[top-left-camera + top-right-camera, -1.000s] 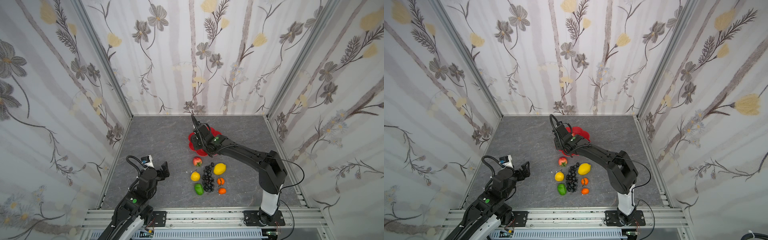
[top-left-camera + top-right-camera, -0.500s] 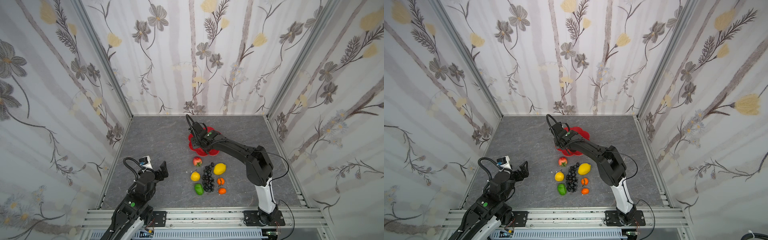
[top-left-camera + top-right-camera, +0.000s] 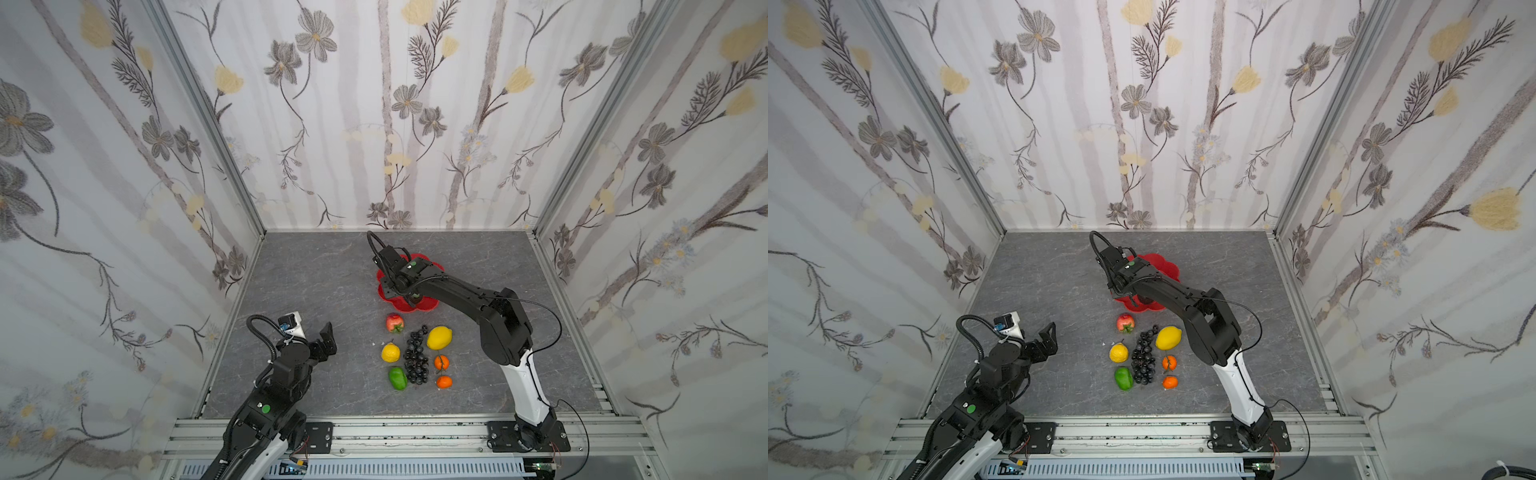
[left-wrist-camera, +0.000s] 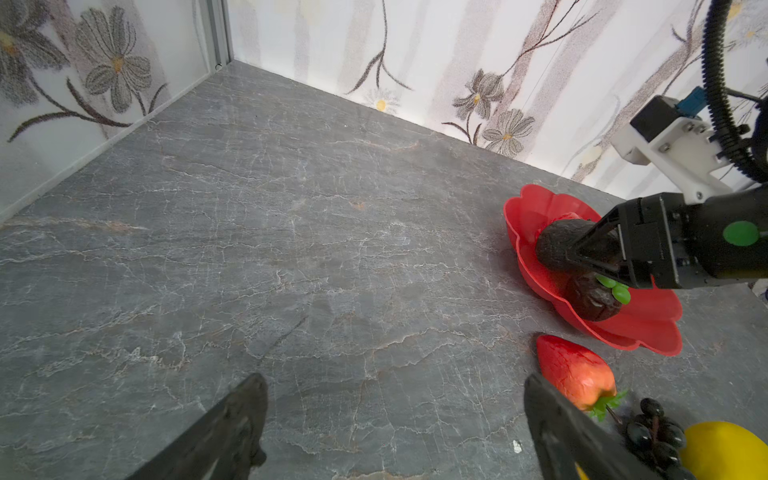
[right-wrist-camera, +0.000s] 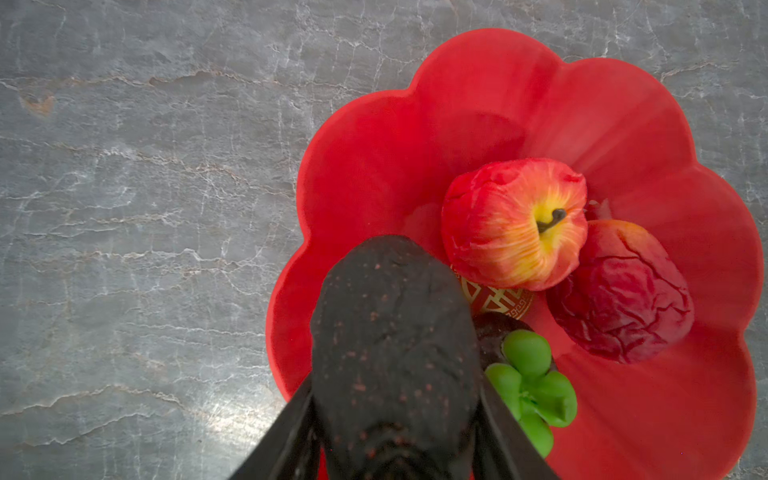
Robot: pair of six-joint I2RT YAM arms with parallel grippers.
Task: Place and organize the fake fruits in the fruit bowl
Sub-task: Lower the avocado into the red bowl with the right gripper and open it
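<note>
Nearest the rail, the left hand (image 4: 390, 388) hovers over bare tabletop (image 3: 316, 282) with its fingers spread wide and nothing between them. It has barely shifted in the last second and takes no part for now. Just beyond it, to the right, seven of the fake fruits lie where they lay a second ago: a green piece (image 3: 397, 377), two small oranges (image 3: 441, 362), a small yellow fruit (image 3: 390, 352), the black grape bunch (image 3: 417, 359), a lemon (image 3: 439, 337) and, closest to the dish, a red strawberry-like fruit (image 3: 394, 323). The change is farther back. The right arm has folded its elbow in toward the middle, while the right hand (image 4: 577, 253) has stayed over the fruit bowl (image 5: 478, 62), sliding a little toward its left side. That hand is closed partway round a dark rough-skinned fruit (image 5: 395, 340), pinched between both fingers. In the left wrist view the fruit appears to hang clear of the dish rather than rest in it. Below and beside it the bowl already holds an apple (image 5: 513, 224), a wrinkled dark red fruit (image 5: 619, 291) and a dark fruit with green leaves (image 5: 528, 374), gathered round the gold emblem (image 5: 494, 297). As I judge it, the carry for this piece is done and only the lowering and release remain. That leaves three pieces in the bowl, one in the hand and seven waiting on the tabletop.
</note>
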